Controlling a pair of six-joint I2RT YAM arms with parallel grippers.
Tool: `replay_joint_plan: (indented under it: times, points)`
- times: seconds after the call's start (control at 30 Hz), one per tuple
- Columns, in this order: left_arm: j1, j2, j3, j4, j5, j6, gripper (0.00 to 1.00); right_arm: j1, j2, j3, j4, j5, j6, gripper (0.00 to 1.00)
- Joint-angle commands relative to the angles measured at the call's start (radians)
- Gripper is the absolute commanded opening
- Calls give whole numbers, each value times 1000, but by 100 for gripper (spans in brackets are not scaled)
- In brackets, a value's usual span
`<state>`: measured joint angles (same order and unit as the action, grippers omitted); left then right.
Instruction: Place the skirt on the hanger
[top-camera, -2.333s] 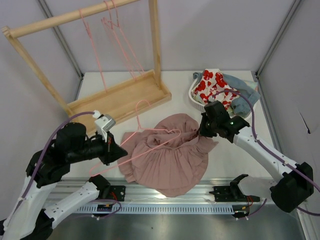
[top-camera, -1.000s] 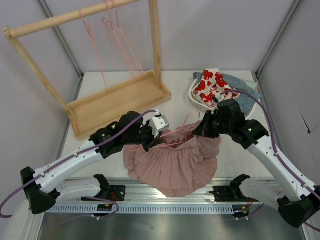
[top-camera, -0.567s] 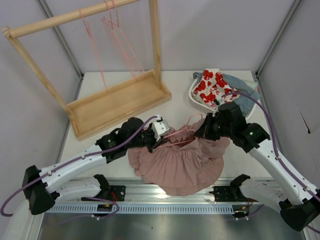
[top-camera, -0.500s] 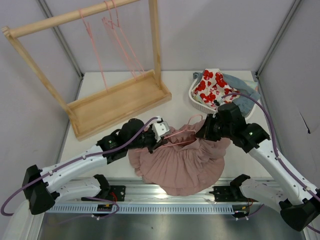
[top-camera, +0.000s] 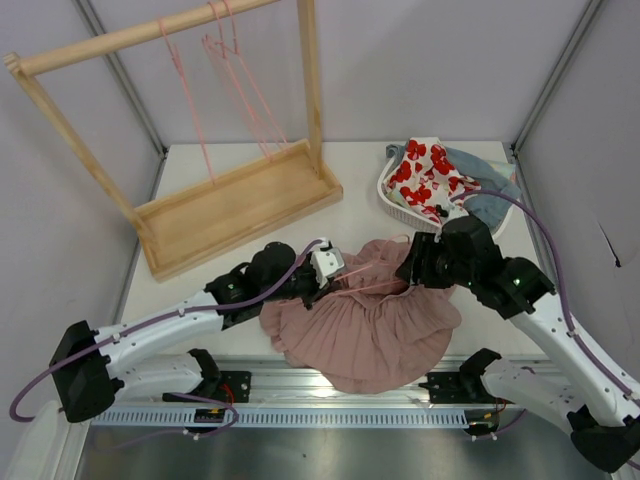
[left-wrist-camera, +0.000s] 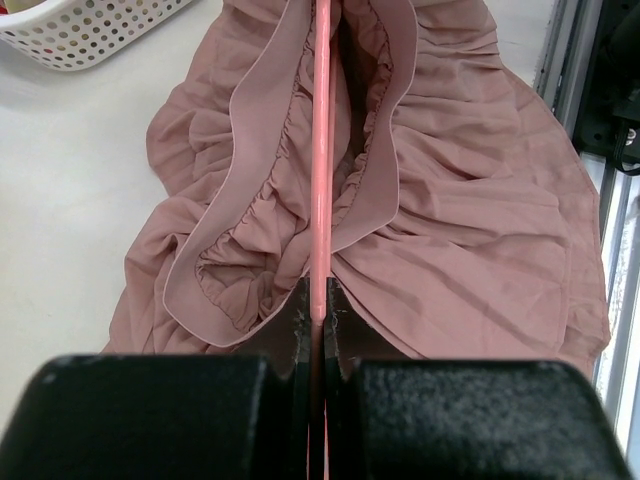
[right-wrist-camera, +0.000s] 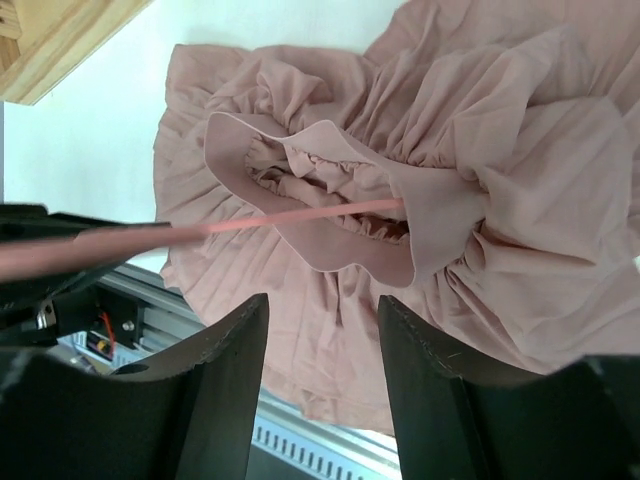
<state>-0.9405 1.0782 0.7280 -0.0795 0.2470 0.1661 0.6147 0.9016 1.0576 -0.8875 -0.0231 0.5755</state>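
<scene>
The dusty-pink pleated skirt (top-camera: 370, 335) lies bunched on the table between the two arms, its gathered waist (left-wrist-camera: 372, 170) gaping open. My left gripper (top-camera: 325, 272) is shut on a thin pink hanger (top-camera: 362, 264). In the left wrist view the hanger's rod (left-wrist-camera: 322, 150) runs straight out from the jaws (left-wrist-camera: 320, 310) into the waist opening. My right gripper (top-camera: 415, 265) hovers over the skirt's right side, open with nothing between its fingers (right-wrist-camera: 225, 390). From the right wrist camera, the skirt (right-wrist-camera: 500, 200) lies below with the hanger (right-wrist-camera: 290, 215) crossing into its waist.
A wooden rack (top-camera: 235, 195) stands at the back left with more pink hangers (top-camera: 235, 70) on its bar. A white basket (top-camera: 392, 205) at the back right holds a red-flowered cloth (top-camera: 425, 170) and a blue-grey garment (top-camera: 490, 205). A metal rail (top-camera: 330, 405) runs along the near edge.
My right gripper has opened and let go of the skirt's waist. The left gripper has carried the hanger rightward, further into the waist, and the skirt has settled flatter.
</scene>
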Motion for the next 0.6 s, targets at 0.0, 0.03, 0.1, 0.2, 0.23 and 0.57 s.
replay_joint_plan:
  times: [0.0,0.03,0.1,0.2,0.23,0.57]
  points:
    - [-9,17,-9,122,24,-5,0,42,-81,-16,18,95,-51,54]
    - [-11,20,-12,129,25,-8,0,49,-102,-31,37,132,-54,55]
    - [-11,20,-22,145,25,-14,0,68,-162,-83,86,188,-62,56]
    - [-12,17,-15,149,21,-14,0,88,-196,-146,166,254,-89,58]
    - [-11,12,-22,149,23,-14,0,95,-202,-157,188,256,-107,58]
    - [-20,0,-27,147,21,-22,0,137,-242,-315,561,250,-186,61]
